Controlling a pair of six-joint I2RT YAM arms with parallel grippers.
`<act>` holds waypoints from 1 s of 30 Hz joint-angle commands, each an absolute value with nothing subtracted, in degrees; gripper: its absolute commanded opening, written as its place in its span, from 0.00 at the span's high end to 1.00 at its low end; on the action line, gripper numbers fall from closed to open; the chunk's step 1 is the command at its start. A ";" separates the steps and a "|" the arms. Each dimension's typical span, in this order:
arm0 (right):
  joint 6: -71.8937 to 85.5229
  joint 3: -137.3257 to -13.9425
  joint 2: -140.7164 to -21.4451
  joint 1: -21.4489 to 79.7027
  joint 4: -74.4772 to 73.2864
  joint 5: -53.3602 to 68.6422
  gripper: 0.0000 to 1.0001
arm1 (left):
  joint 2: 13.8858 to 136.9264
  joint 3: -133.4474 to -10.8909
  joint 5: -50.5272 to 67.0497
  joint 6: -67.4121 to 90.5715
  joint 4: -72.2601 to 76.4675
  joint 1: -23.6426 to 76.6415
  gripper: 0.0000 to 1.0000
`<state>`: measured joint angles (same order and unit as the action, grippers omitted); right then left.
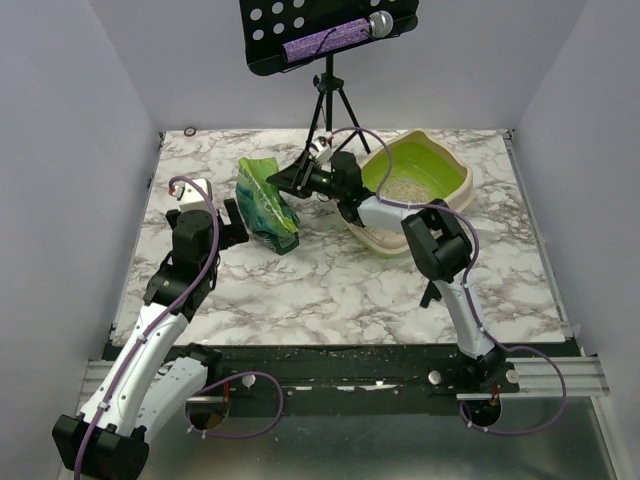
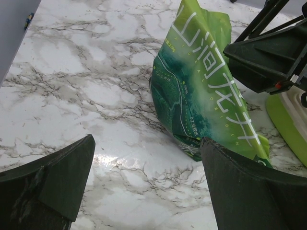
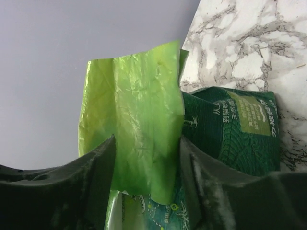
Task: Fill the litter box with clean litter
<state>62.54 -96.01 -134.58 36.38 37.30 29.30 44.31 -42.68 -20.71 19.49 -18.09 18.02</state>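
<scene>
Already the litter [image 1: 404, 187] lies as a thin pale patch on the green floor of the box [image 1: 455, 196], far right on the table [image 1: 330, 290]. Loose granules will pour freely and scatter, so they are best moved in their bag [image 1: 266, 205], which stands just left of the box. It looks soft, crinkly, slippery and probably bottom-heavy; I would grip it at the top flap, with support lower down. The right gripper [image 3: 146, 184] has that flap [image 3: 136, 139] between its fingers; whether they are pinching it yet I cannot tell. The left gripper [image 2: 146, 179] gapes wide and holds nothing, just left of the bag.
</scene>
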 commanded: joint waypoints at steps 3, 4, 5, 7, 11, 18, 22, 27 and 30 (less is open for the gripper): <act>63.63 -93.08 -132.98 36.74 44.56 32.25 0.54 | 44.30 -43.15 -19.60 18.81 -17.14 18.19 0.01; 63.46 -92.73 -132.80 36.74 44.82 32.26 0.58 | 44.21 -43.07 -19.51 18.81 -17.14 18.19 0.01; 63.11 -92.64 -132.63 36.74 44.82 32.34 0.63 | 44.30 -43.07 -19.60 18.81 -17.14 18.19 0.01; 62.41 -92.11 -131.84 36.74 44.82 32.17 0.74 | 44.47 -43.07 -19.51 18.81 -17.14 18.19 0.01; 59.34 -90.62 -128.86 36.74 44.65 31.47 0.99 | 44.65 -43.07 -19.86 18.72 -17.05 18.19 0.01; 49.85 -86.13 -119.81 36.74 42.46 31.37 0.99 | 45.00 -43.33 -19.34 17.93 -17.14 18.19 0.01; 43.00 -88.41 -115.59 36.74 36.41 37.34 0.99 | 44.21 -43.42 -17.85 17.23 -16.79 18.19 0.01; 30.52 -89.99 -108.82 36.83 22.36 40.87 0.99 | 41.40 -42.46 -10.04 15.47 -13.55 18.11 0.01; 21.56 -91.84 -105.57 37.00 11.99 40.26 0.99 | 39.73 -41.57 -4.06 14.59 -10.91 18.11 0.01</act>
